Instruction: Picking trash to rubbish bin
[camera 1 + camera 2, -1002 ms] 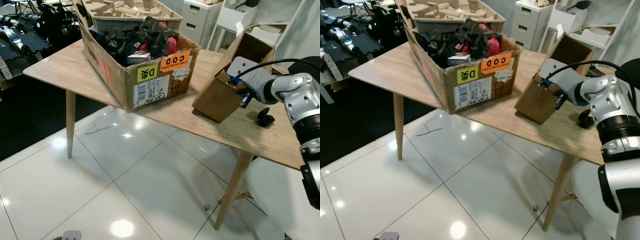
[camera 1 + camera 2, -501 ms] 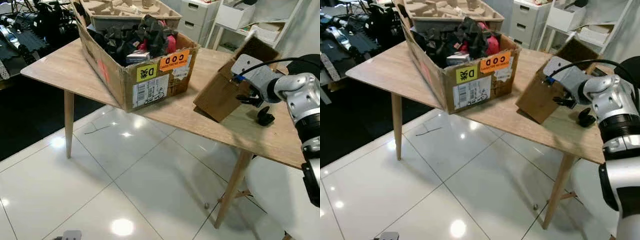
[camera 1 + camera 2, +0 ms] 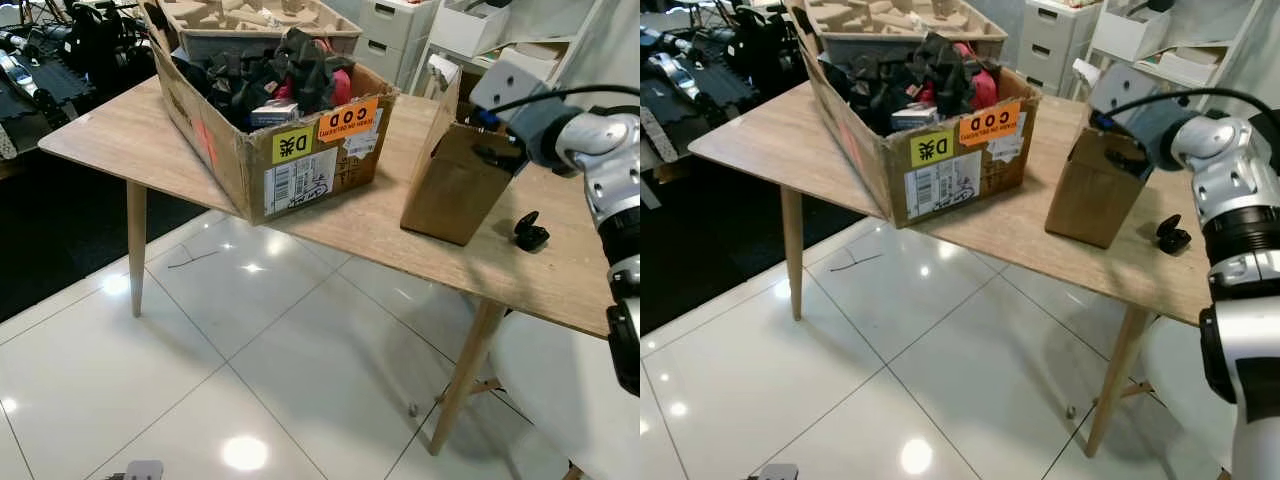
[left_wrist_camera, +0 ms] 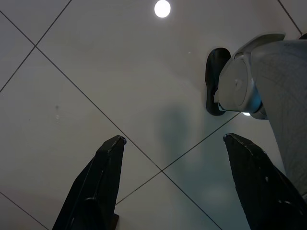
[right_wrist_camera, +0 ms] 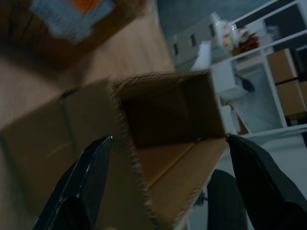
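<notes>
A small brown cardboard box (image 3: 455, 180) stands upright on the wooden table (image 3: 120, 140), its top open. My right gripper (image 3: 497, 154) is at the box's upper right edge. In the right wrist view the right gripper (image 5: 169, 138) is open, its fingers spread wide over the box's (image 5: 163, 139) open mouth, with one wall's rim running between them; the inside looks bare. My left gripper (image 4: 173, 138) hangs open over the white tiled floor.
A large cardboard box (image 3: 300, 170) stuffed with dark clothes and a pulp tray (image 3: 250, 15) takes up the table's left part. A small black object (image 3: 530, 232) lies right of the small box. White drawers and shelves (image 3: 400, 40) stand behind. Glossy tiles (image 3: 250, 370) lie under the table.
The small box has gone from leaning to the right to standing upright. My right gripper rose with it, from the box's side to its top edge.
</notes>
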`<state>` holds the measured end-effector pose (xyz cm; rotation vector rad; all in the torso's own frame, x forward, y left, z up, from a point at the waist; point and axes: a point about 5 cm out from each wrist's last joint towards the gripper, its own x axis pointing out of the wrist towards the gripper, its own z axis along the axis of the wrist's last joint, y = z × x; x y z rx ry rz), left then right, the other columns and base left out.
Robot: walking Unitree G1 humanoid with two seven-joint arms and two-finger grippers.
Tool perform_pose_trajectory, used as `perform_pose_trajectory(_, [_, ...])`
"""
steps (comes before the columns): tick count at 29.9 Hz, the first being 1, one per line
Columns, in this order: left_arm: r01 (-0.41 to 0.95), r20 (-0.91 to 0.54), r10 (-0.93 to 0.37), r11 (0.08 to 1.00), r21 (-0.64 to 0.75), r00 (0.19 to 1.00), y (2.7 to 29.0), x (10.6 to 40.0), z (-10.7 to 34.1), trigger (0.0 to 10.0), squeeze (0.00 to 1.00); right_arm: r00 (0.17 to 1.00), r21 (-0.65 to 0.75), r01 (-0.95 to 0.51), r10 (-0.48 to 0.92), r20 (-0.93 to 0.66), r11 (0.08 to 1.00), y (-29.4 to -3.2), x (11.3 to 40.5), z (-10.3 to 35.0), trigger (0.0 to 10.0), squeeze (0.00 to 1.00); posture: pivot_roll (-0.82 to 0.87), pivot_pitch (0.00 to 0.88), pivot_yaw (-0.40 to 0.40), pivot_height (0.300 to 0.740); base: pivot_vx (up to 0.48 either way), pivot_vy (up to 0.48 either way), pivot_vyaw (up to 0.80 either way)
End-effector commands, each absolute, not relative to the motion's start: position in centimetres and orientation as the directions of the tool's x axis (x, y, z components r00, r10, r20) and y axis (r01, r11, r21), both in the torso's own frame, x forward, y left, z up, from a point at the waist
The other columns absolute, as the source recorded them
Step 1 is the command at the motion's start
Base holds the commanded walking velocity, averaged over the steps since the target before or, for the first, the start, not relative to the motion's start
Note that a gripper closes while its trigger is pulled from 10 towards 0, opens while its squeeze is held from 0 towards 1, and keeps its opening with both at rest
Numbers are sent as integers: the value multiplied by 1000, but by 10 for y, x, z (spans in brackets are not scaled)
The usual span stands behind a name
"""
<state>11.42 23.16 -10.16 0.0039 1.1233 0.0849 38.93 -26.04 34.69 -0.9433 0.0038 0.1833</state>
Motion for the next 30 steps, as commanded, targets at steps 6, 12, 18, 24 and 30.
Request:
perform_pose_trajectory(6, [-76,-911,66,996,39,406,230,106,-104,10000,0,942,-652,-206,328,69,730,-251,376,366,10000,0,14,94,-26,740,0,0,0])
perform_pose_trajectory(12, [-74,-910,67,996,40,410,231,108,-104,10000,0,876,-552,-242,425,228,797,-245,366,377,10000,0,11,98,-19,740,0,0,0])
perform_pose_trajectory(18, [-79,-906,70,996,41,417,232,110,-103,10000,0,703,-428,-447,604,375,786,-225,344,376,10000,0,13,100,-17,740,0,0,0])
perform_pose_trajectory(24, [-97,-901,77,994,39,427,233,111,-102,10000,0,360,-392,-776,857,368,494,-182,300,340,10000,0,18,104,-13,740,0,0,0])
perform_pose_trajectory(30, [-107,-900,97,993,57,425,238,111,-101,10000,0,228,-285,-914,947,224,288,-144,285,290,10000,0,25,104,-4,740,0,0,0])
